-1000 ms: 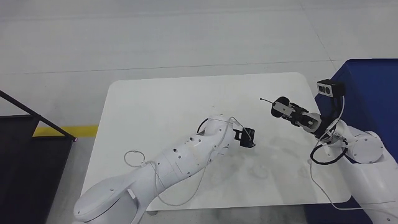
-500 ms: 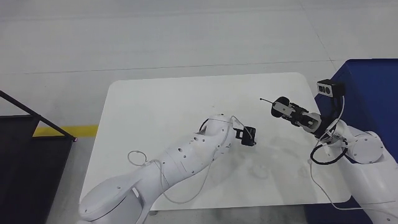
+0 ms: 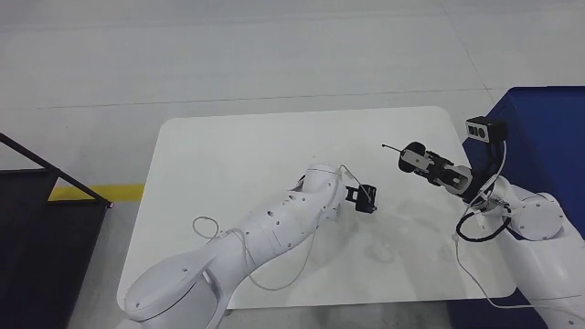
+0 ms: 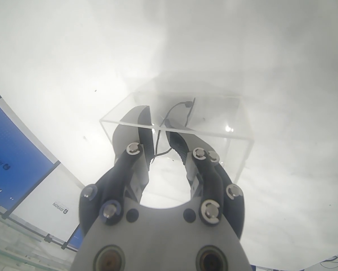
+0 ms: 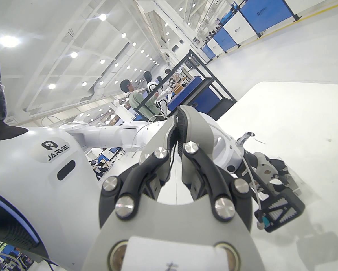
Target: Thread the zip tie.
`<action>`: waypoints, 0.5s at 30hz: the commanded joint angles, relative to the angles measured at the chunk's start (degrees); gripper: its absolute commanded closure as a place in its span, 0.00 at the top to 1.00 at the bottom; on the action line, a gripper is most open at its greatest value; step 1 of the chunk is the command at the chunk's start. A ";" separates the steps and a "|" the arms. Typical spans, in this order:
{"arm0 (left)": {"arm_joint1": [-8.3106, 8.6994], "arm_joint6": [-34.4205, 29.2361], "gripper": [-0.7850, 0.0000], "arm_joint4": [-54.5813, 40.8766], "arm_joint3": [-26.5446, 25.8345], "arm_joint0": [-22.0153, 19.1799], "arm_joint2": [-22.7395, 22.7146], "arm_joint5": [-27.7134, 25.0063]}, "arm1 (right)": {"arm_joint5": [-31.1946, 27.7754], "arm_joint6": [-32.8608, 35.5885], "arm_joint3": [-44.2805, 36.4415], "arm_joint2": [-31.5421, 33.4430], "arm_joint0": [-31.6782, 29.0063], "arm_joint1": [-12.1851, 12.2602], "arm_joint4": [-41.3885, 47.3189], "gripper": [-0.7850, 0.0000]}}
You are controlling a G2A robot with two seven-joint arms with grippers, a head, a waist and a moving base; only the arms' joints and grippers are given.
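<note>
Top: left tool (image 3: 365,198) low over desk (image 3: 228,164) middle. Right tool (image 3: 405,155) over desk's right part, clamped on thin black tie (image 3: 390,149), free tip pointing toward desk middle.

Left wrist: clear box (image 4: 243,133) standing on desk. Left tool's jaws narrowly apart over it, straddling black loop (image 4: 176,107) with small head, likely tie too. Best to close squarely near head, leave slot exposed, avoid box wall.

Right wrist: jaws together, tie pinched between. Tip looks springy, so align with slot before feeding.
</note>
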 commanded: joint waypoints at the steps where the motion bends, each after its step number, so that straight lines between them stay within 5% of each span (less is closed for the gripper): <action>1: -0.30 0.12 0.16 0.01 0.44 -0.11 -0.05 -0.15 | 0.00 0.00 0.00 0.00 0.00 0.00 0.00 0.00; 5: -0.72 -0.63 0.00 -0.11 0.45 -0.09 -0.24 -0.69 | 0.00 0.00 0.00 0.00 0.00 0.00 0.00 0.00; 15: -0.55 -6.00 0.00 -0.60 -2.58 1.01 -1.66 -1.85 | 0.00 0.00 0.00 0.00 0.00 0.00 0.00 0.00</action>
